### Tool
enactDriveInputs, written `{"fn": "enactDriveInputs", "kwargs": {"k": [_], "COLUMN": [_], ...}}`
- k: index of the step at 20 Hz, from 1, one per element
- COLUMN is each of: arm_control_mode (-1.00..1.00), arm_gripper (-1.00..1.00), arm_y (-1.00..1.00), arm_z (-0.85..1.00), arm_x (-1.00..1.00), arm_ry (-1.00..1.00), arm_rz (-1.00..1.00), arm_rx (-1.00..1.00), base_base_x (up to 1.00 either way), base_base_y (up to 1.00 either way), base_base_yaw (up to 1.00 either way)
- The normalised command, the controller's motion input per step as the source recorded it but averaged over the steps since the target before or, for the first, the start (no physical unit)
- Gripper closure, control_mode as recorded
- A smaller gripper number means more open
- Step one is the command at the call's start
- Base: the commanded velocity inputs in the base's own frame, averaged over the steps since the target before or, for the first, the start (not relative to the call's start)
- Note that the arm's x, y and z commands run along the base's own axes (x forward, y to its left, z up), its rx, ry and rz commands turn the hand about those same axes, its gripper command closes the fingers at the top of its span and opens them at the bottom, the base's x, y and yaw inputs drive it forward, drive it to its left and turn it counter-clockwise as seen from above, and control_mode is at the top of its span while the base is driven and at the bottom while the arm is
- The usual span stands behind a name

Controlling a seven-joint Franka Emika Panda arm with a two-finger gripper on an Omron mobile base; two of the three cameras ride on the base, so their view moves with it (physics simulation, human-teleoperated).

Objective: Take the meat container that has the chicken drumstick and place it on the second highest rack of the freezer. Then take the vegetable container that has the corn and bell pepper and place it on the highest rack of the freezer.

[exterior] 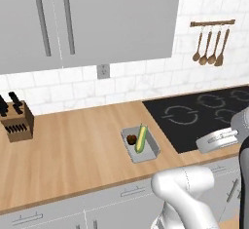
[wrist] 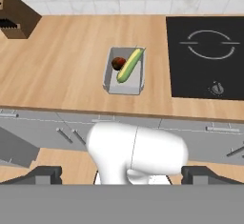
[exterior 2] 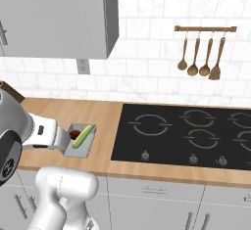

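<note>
Wooden counter (exterior: 73,145) carries a grey vegetable container (wrist: 124,72) just left of the black cooktop (wrist: 207,56), corn (wrist: 129,65) and bell pepper (wrist: 117,63) inside. Hand (wrist: 121,175) hovers back from it, fingers wide apart, empty.

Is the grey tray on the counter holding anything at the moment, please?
Yes. The grey tray holds the corn lying lengthwise and the small round bell pepper beside it; it sits flat on the wooden counter.
</note>
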Motion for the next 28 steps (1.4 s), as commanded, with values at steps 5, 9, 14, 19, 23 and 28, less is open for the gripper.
{"fn": "enactDriveInputs", "kwargs": {"k": [5,9,14,19,23,28], "arm_control_mode": [-1.0,-1.0,-1.0,-1.0,-1.0,-1.0], "arm_gripper": [-1.0,-1.0,-1.0,-1.0,-1.0,-1.0], "arm_y": [0.01,0.0,-0.11,-0.32,0.0,0.25], "arm_z": [0.0,0.0,-0.29,-0.85,-0.95,-0.59], "arm_x": [0.06,0.73,0.74,0.7,0.69,0.77], "arm_ry": [0.07,0.55,0.36,0.26,0.12,0.06], "arm_rz": [0.0,0.0,0.0,-0.05,-0.19,-0.16], "arm_rx": [-0.02,-0.12,-0.01,0.03,0.02,0.01], "base_base_x": [0.0,0.0,0.0,0.0,0.0,0.0], "base_base_y": [0.0,0.0,0.0,0.0,0.0,0.0], "base_base_yaw": [0.0,0.0,0.0,0.0,0.0,0.0]}}
